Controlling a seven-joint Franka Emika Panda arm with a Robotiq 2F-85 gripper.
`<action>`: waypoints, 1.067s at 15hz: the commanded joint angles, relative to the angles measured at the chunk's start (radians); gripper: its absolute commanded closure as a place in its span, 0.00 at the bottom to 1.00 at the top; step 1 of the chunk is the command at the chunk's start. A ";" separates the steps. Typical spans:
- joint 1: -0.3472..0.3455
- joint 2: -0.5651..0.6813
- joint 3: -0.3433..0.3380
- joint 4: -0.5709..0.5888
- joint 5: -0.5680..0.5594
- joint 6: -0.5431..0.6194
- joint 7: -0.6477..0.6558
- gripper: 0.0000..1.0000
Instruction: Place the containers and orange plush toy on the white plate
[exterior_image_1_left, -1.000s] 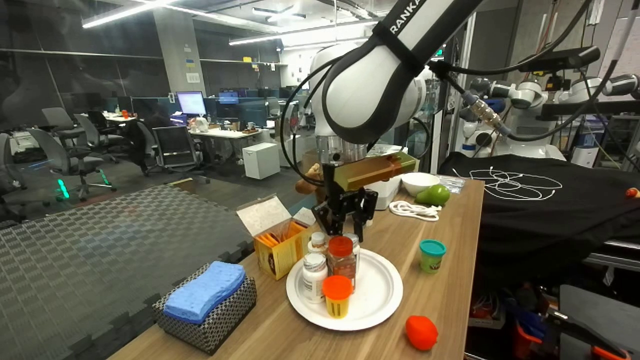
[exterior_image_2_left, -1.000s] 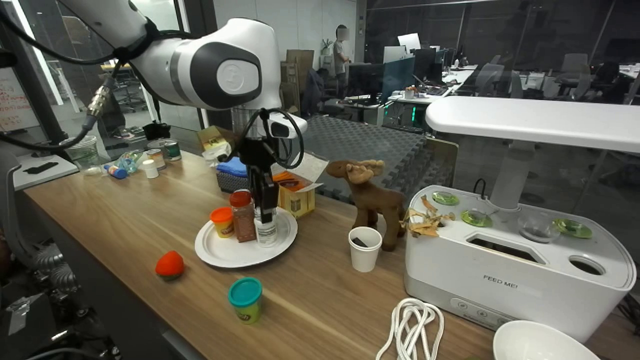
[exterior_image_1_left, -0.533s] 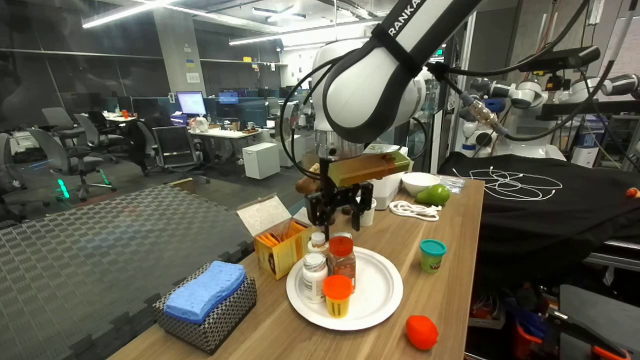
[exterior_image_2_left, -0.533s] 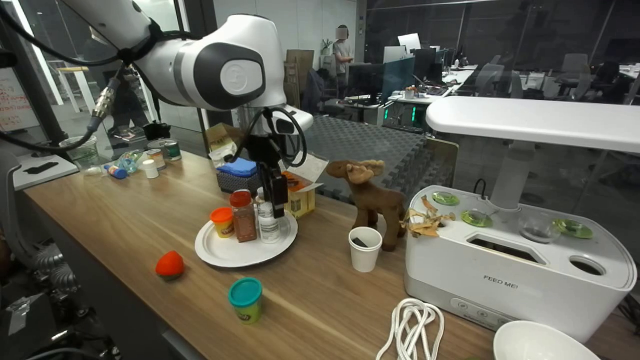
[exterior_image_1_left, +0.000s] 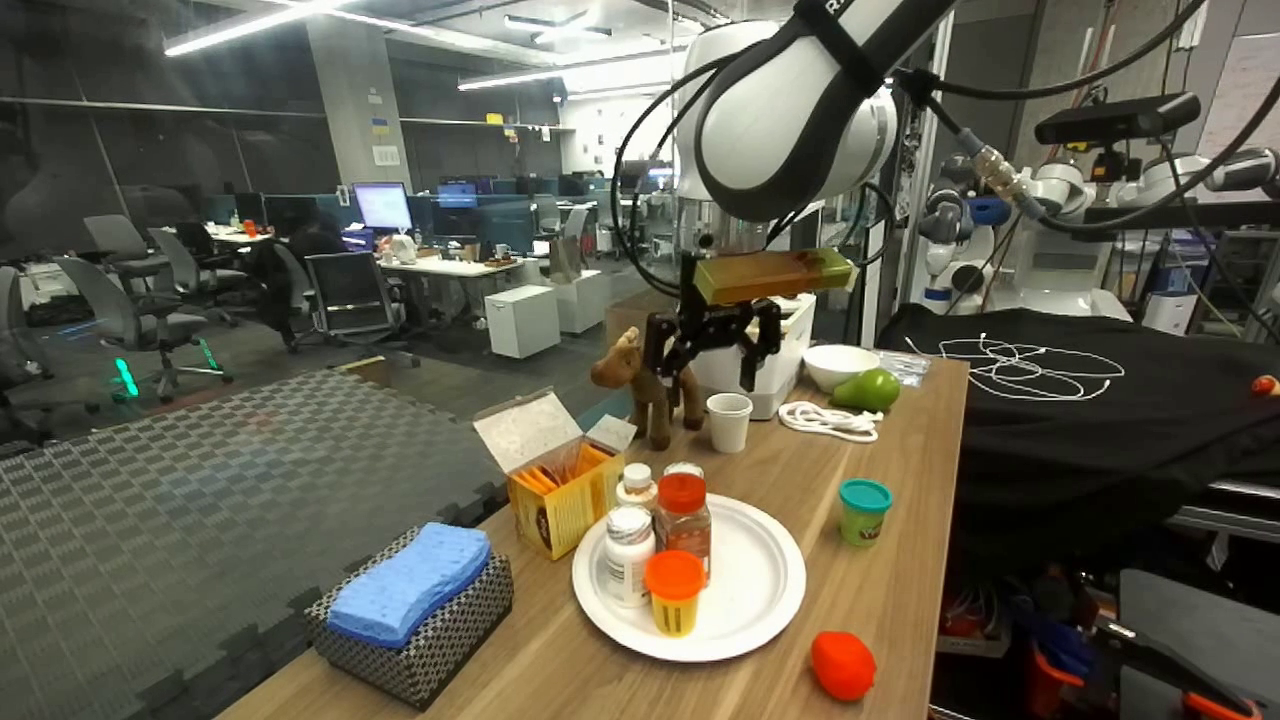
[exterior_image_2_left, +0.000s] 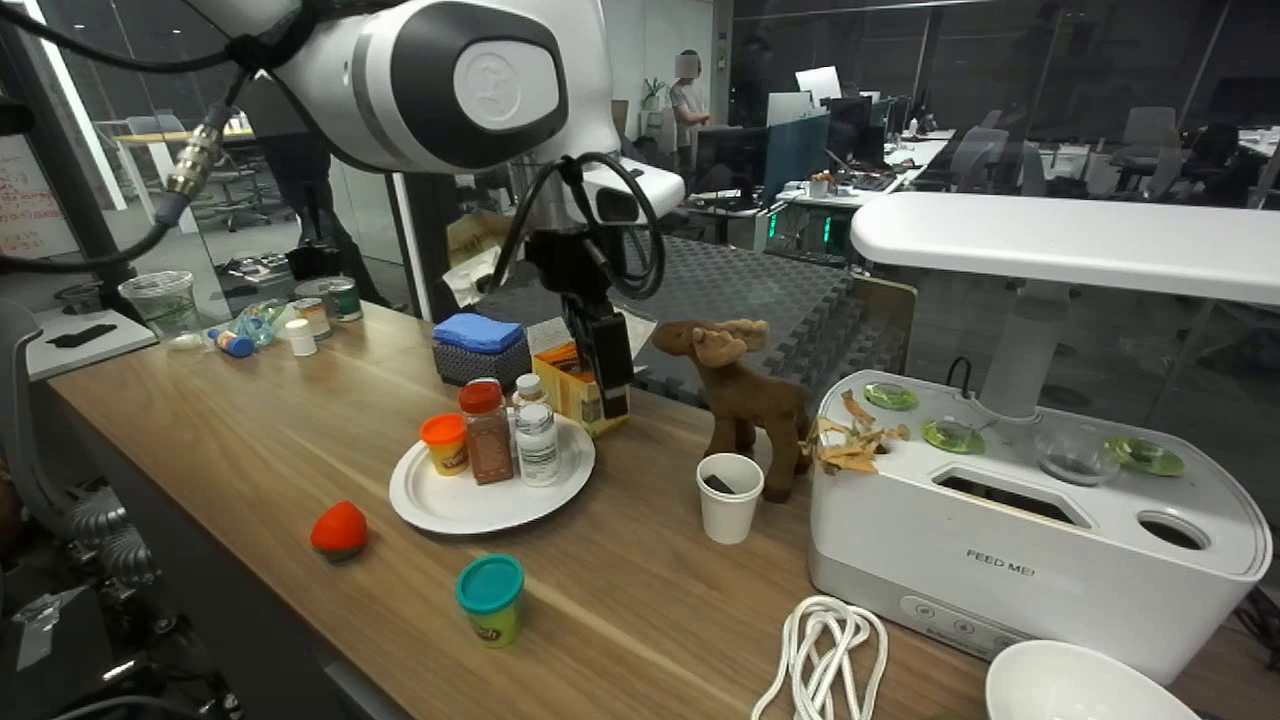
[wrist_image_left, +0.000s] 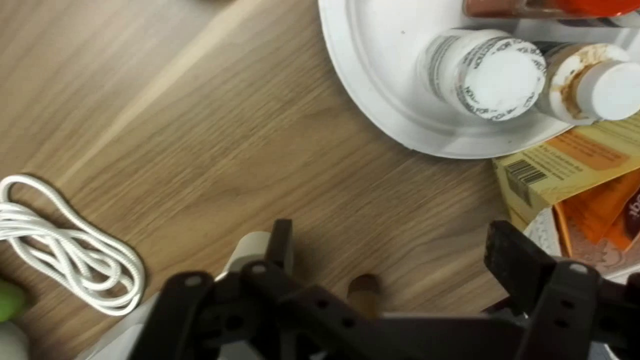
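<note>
Wood-grain table (exterior_image_2_left: 640, 610) carried white plate (exterior_image_2_left: 445, 507), yellow box (exterior_image_1_left: 575, 515) just beside it. Orange toy (exterior_image_2_left: 340, 530), teal-lidded tub (exterior_image_2_left: 490, 600) sat apart. Also had patterned box (exterior_image_1_left: 465, 615), paper cup (exterior_image_2_left: 729, 515) near moose plush (exterior_image_2_left: 755, 405), white cord (exterior_image_1_left: 835, 425), bowl (exterior_image_2_left: 1080, 690), pear (exterior_image_1_left: 870, 390), FEED ME! unit (exterior_image_2_left: 940, 580).

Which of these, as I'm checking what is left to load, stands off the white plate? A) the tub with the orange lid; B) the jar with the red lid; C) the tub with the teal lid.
C: in both exterior views the tub with the teal lid stands on the bare wood of the table, apart from the white plate.
</note>
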 joint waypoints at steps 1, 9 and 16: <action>-0.028 -0.108 -0.012 -0.097 -0.033 -0.014 -0.010 0.00; -0.084 -0.293 0.003 -0.369 -0.102 -0.027 -0.049 0.00; -0.109 -0.305 0.022 -0.522 -0.047 0.058 -0.089 0.00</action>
